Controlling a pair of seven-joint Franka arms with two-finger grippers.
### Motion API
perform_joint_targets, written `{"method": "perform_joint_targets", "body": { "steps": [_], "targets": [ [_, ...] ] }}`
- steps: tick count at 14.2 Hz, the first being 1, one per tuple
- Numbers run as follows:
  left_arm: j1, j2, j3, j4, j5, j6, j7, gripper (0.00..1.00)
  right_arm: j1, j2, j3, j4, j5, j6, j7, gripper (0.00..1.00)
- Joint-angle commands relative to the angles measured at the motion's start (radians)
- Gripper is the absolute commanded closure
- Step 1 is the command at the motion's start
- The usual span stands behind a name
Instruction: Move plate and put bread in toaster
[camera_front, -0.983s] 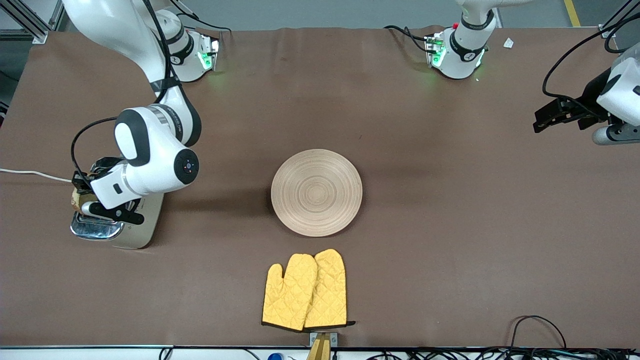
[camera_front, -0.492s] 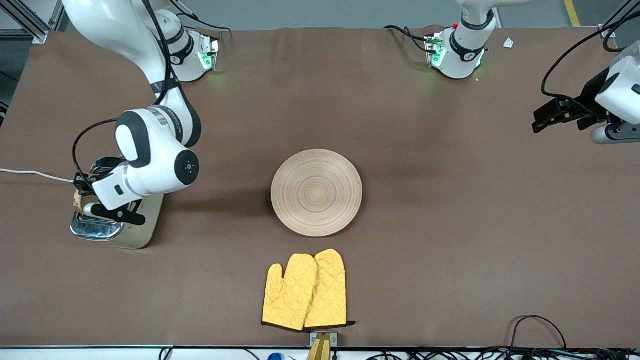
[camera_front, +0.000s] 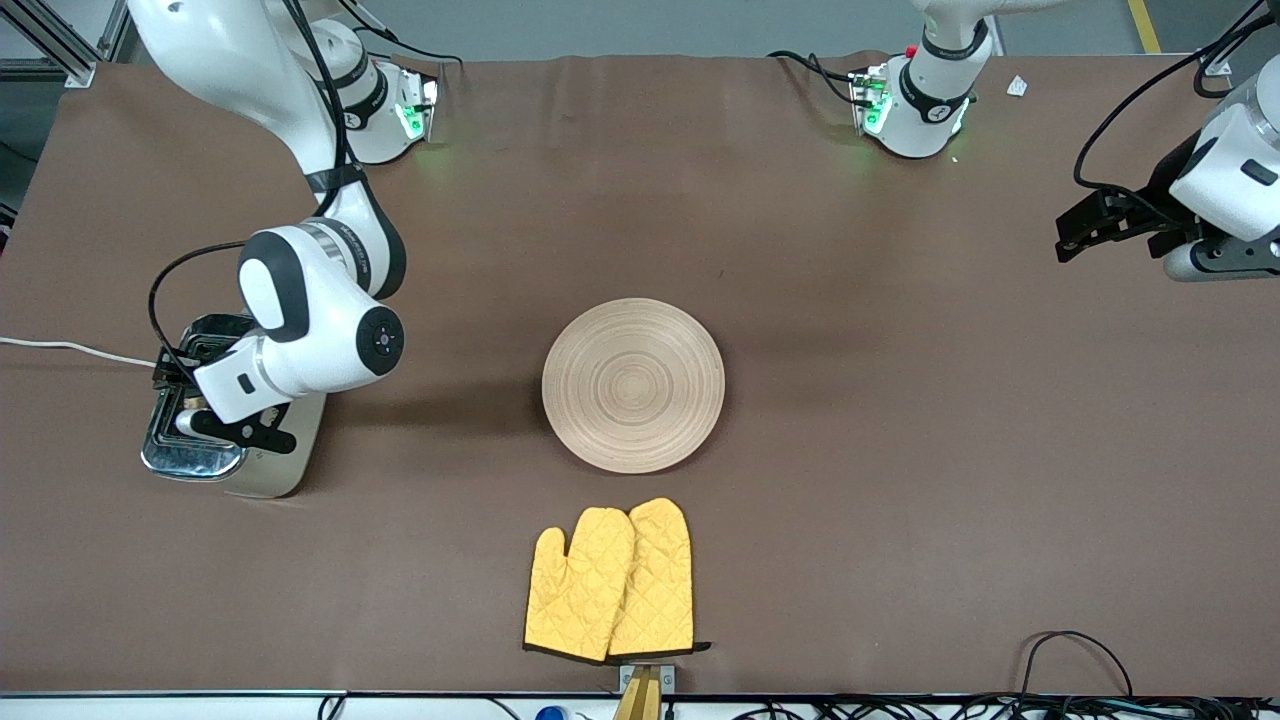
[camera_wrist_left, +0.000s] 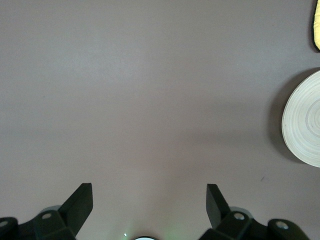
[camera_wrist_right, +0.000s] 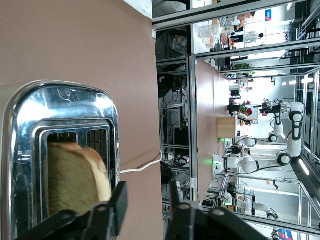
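chrome glints on top of the toaster (camera_front: 232, 440), which stands at the right arm's end of the table with its white cord (camera_front: 60, 347) trailing off toward the table edge. the right gripper (camera_front: 185, 400) hovers right over the toaster's slots, and in the right wrist view its two dark fingers (camera_wrist_right: 112, 210) stand apart with a clear gap, neither one pressing on the bread (camera_wrist_right: 75, 180). the bread stands upright in one slot, its tan face and darker crust sticking up above the shiny top, free of the claw. the plate (camera_front: 633, 385) lies flat in the middle of the table, pale wood with ring grooves, well apart from the toaster. nearer the front camera than the plate, a pair of yellow oven mitts (camera_front: 612, 582) lies side by side on the brown table (camera_front: 900, 450). the left gripper (camera_front: 1078, 235) waits up in the air over the left arm's end of the table, its fingers (camera_wrist_left: 80, 202) spread wide with nothing between them, only bare tabletop below and the plate's edge off to one side.
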Motion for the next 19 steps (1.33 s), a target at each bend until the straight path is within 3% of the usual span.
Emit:
{"method": "perform_joint_targets", "body": {
  "steps": [1,2,6,10,12,16,19],
  "targets": [
    [0.007,-0.019,-0.005,-0.015,0.005,0.013,-0.008,0.00,-0.029,-0.007,0.017,0.008,0.007,0.016,0.020,0.06],
    [0.007,-0.019,-0.005,-0.014,0.005,0.013,-0.008,0.00,-0.031,-0.007,0.017,0.032,0.051,0.017,0.019,0.00],
    [0.007,-0.022,-0.001,-0.008,0.005,0.011,-0.003,0.00,-0.045,-0.031,0.020,0.120,0.255,0.016,0.002,0.00],
    [0.007,-0.020,-0.001,-0.005,0.003,0.011,0.001,0.00,-0.066,-0.134,0.016,0.206,0.548,0.016,-0.068,0.00],
    [0.007,-0.020,0.001,-0.002,0.003,0.011,0.006,0.00,-0.092,-0.189,0.017,0.209,0.646,0.019,-0.084,0.00],
    [0.007,-0.022,0.004,-0.002,0.003,0.005,0.015,0.00,-0.204,-0.294,0.016,0.209,0.829,0.050,-0.355,0.00],
    [0.009,-0.022,0.004,-0.002,0.003,0.005,0.015,0.00,-0.279,-0.355,0.014,0.207,0.902,0.036,-0.538,0.00]
  ]
}}
